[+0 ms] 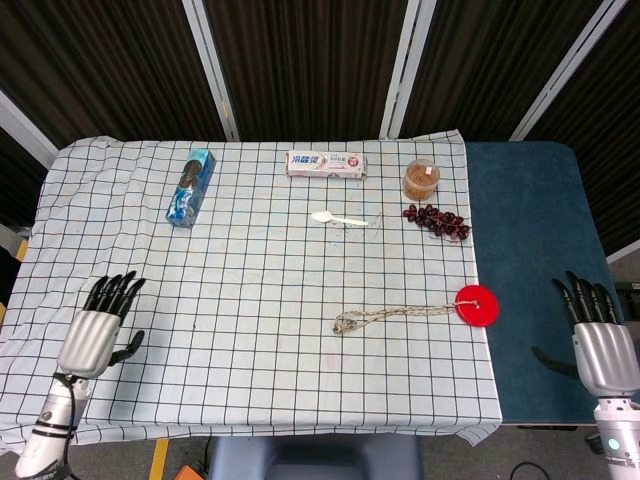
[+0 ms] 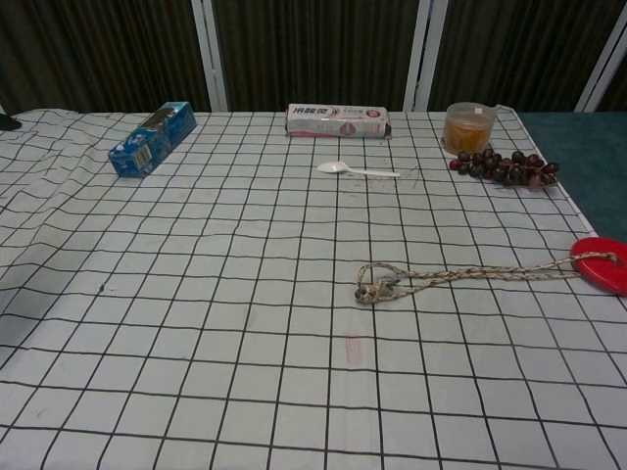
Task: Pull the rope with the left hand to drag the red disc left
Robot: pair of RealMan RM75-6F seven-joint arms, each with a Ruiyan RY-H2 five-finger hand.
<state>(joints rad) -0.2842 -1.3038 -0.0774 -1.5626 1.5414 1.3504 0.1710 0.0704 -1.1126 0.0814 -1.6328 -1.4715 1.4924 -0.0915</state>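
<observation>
The left hand (image 1: 97, 328) is hovering over the near left part of the checked cloth (image 1: 250, 280), fingers spread wide and holding nothing, well apart from the rope (image 1: 395, 315). The right hand (image 1: 603, 340) is hanging over the blue table (image 1: 525, 230) at the near right, fingers likewise apart and empty. The red disc (image 1: 477, 305) is lying at the cloth's right edge, with the rope running left from it to a knotted loop. At the far right a clear cup (image 1: 421, 179) is holding something amber, with dark grapes (image 1: 437, 221) lying just near of it. A white spoon (image 1: 337, 218), a toothpaste box (image 1: 326, 164) and a blue carton (image 1: 190, 187) are lying farther left.
</observation>
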